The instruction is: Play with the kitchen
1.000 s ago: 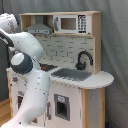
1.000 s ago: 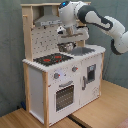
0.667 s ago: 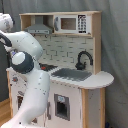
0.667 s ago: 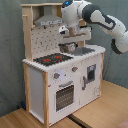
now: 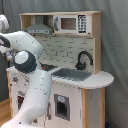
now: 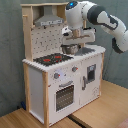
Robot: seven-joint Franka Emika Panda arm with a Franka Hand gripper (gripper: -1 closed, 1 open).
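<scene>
arm bent over the kitchen point(image 6: 60, 75), gripper point(image 6: 70, 49) above countertop

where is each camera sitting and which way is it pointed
First exterior view: off the kitchen's sink end, close behind the arm, looking across the sink and faucet to the back wall; the arm's white links fill the first exterior view's left, and the pincer is out of sight.
Second exterior view: off the hob end, further back, taking in the whole kitchen front; the arm reaches in from the second exterior view's right, pincer above the counter.
Both show the hood, counter and arm.
</scene>
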